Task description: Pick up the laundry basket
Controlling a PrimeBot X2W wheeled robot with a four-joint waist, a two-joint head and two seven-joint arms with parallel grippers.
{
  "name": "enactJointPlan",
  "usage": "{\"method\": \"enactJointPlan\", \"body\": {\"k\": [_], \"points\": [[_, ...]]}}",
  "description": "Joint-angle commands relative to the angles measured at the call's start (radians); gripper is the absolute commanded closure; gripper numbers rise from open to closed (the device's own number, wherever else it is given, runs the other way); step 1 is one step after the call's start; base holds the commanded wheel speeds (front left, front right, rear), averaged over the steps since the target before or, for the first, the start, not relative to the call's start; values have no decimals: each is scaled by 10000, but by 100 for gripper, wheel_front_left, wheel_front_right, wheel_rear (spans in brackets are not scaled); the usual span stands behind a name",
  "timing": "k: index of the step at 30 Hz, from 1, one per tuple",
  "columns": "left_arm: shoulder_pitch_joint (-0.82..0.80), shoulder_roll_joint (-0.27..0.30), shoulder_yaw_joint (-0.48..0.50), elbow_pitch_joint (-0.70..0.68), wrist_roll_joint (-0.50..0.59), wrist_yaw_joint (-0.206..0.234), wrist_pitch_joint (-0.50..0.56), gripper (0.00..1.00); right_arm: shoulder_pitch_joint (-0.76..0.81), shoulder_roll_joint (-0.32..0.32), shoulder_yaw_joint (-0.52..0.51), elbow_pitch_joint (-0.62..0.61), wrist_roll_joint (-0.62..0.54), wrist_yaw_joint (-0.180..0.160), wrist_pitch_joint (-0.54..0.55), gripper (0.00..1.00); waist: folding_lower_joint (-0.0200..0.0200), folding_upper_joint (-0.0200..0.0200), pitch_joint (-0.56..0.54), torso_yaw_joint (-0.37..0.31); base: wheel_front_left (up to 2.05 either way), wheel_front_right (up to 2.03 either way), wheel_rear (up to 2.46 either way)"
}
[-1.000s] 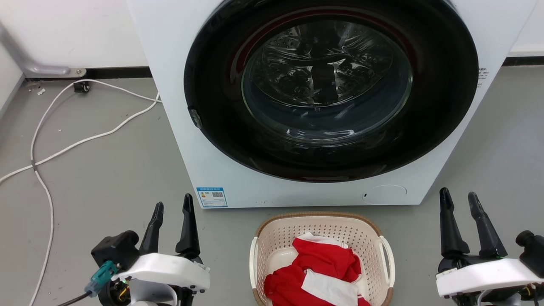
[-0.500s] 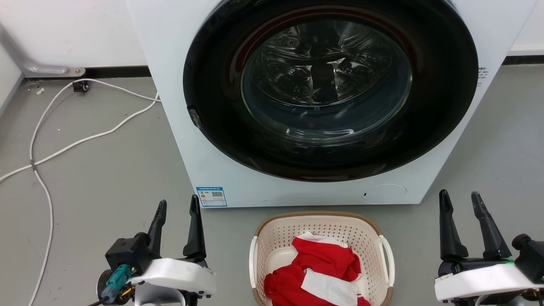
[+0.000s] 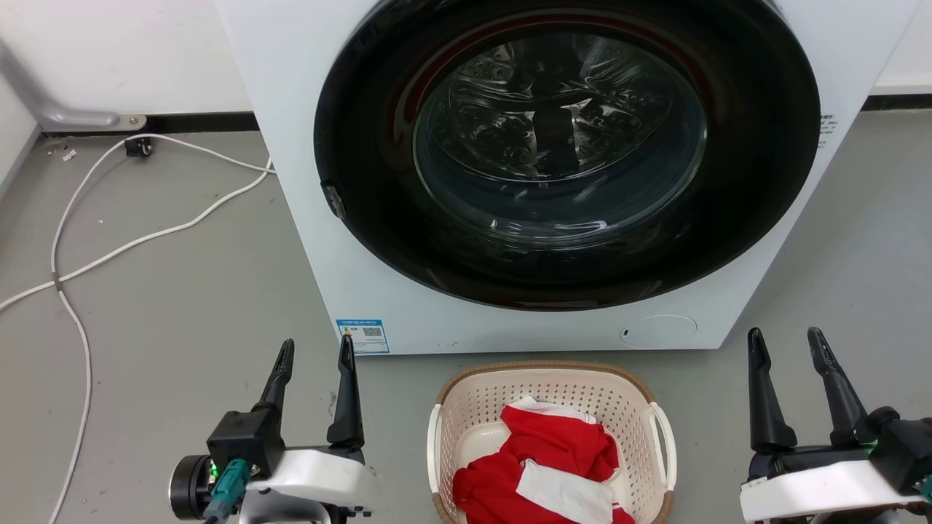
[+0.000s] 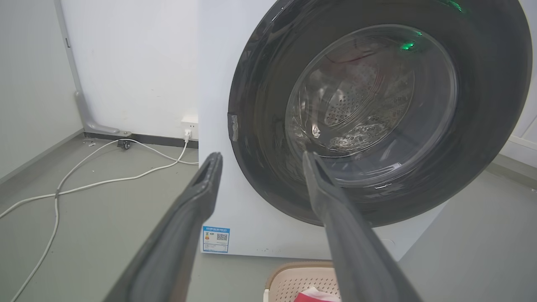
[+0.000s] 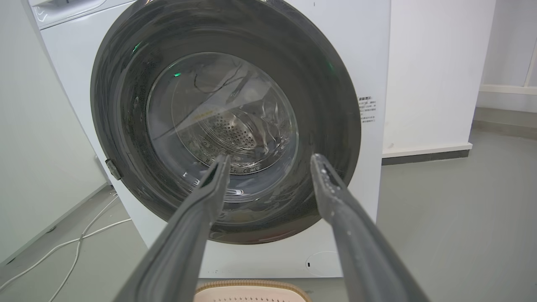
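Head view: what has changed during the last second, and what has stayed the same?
The left gripper has moved to the robot's right, closer to the laundry basket. The right gripper has barely shifted; its fingers are as open as before. Both are open and hold nothing. The basket, the red and white clothes in it and the washer have stayed in place.

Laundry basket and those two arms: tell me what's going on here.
The robot is set to pick up the laundry basket, which sits on the floor in front of the washer with red and white clothing inside. The left gripper and right gripper are both open, one on each side of the basket, touching nothing.
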Motion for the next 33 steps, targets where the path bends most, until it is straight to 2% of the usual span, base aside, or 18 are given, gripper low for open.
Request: {"method": "enactJointPlan", "body": {"k": [1, 21, 33], "points": [[87, 32, -46, -46, 232, 58, -77, 0, 99, -48, 19, -123, -229, -3, -90, 0, 0, 0, 0, 3, 0, 0, 0], [190, 36, -316, 59, 1491, 172, -444, 0, 272, -53, 30, -181, -1095, -3, -461, 0, 0, 0, -5, 15, 0, 0, 0], [206, 36, -261, 222, 1423, 101, -421, 0, 293, -53, 27, -68, -870, -3, -444, 0, 0, 0, -14, 20, 0, 0, 0]]}}
